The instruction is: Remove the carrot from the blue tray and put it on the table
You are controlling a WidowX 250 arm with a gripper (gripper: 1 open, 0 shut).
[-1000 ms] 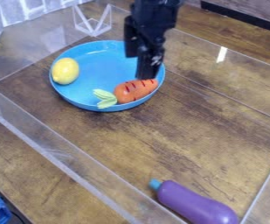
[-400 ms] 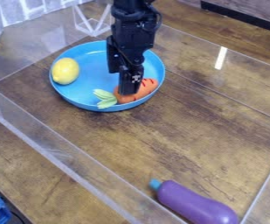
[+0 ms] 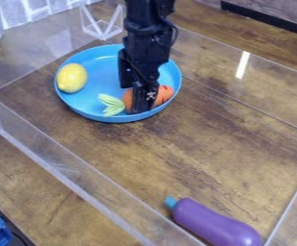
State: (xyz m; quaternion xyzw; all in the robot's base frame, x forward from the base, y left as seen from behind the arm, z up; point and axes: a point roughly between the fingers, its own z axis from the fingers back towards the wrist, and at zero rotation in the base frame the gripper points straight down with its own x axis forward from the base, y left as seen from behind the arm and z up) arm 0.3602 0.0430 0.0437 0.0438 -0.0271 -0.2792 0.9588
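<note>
Tool spread over carrot in blue tray

Tool [image 3: 139, 94], jaws apart and pointing down, stands over the carrot [image 3: 162, 94], gripping nothing. That carrot lies at the blue tray's [image 3: 89, 100] five o'clock edge, long axis running eight to two o'clock, green top toward eight; the tool hides its middle. A lemon [image 3: 71, 78] sits at nine o'clock. An eggplant [image 3: 215, 224] lies on the glossy brown plank surface [image 3: 228, 135], which has clear walls around it.

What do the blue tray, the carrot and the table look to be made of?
Blue tray: likely plastic, smooth uniform bright blue, slight sheen. Carrot: probably toy plastic or rubber, flat orange with a pale green top; mostly hidden by the gripper. Table: wood planks or wood-look laminate, visible grain, glossy reflections.
</note>
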